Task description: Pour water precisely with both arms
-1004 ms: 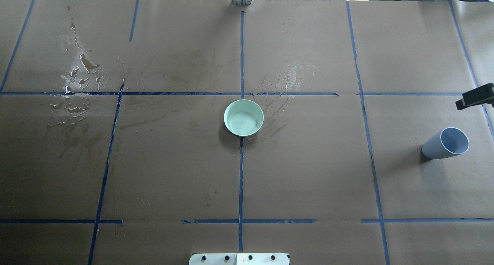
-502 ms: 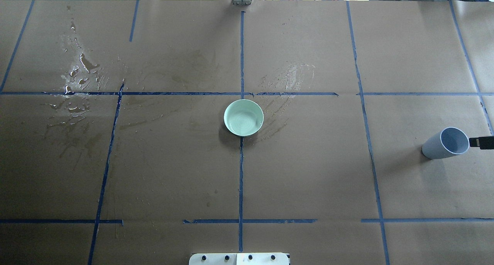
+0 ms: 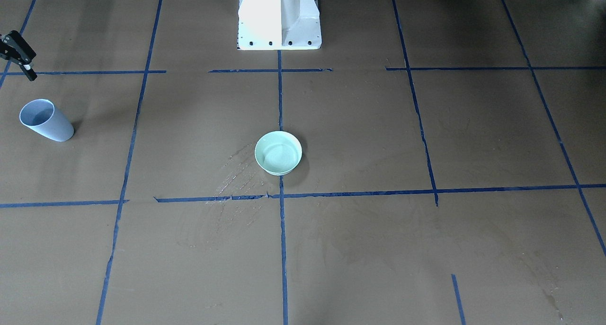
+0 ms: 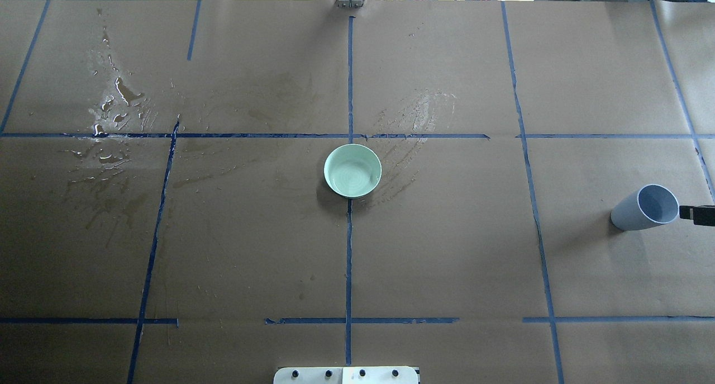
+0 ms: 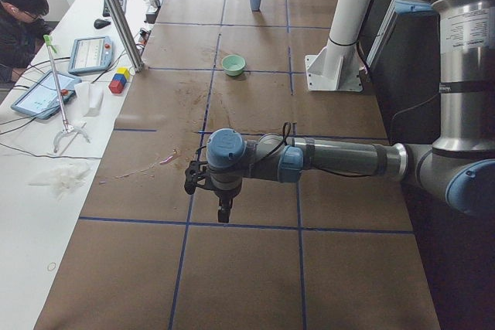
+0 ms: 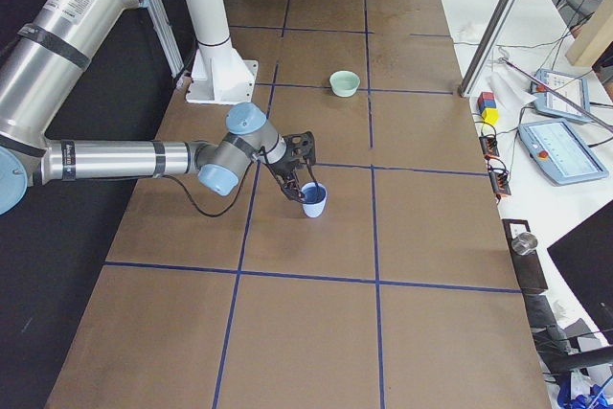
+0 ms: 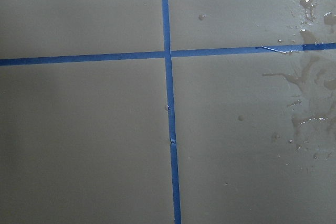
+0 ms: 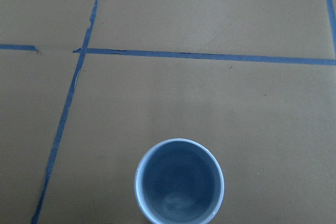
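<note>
Water (image 8: 176,201) shows only as a faint sheen low inside the blue cup (image 8: 179,182), upright at the right end of the worktop (image 4: 447,261), well apart from the green bowl (image 4: 352,170); the right tool (image 4: 691,213) sits just beside its rim, seemingly lined up for a grasp, its fingers spread. The left tool (image 5: 222,212) hangs over bare paper near spilled puddles (image 4: 120,90), its state unclear, probably parked out of the way. The right wrist, front, top and right views look into the cup; the side, front and top views show at least part of the right arm (image 6: 115,158) itself
</note>
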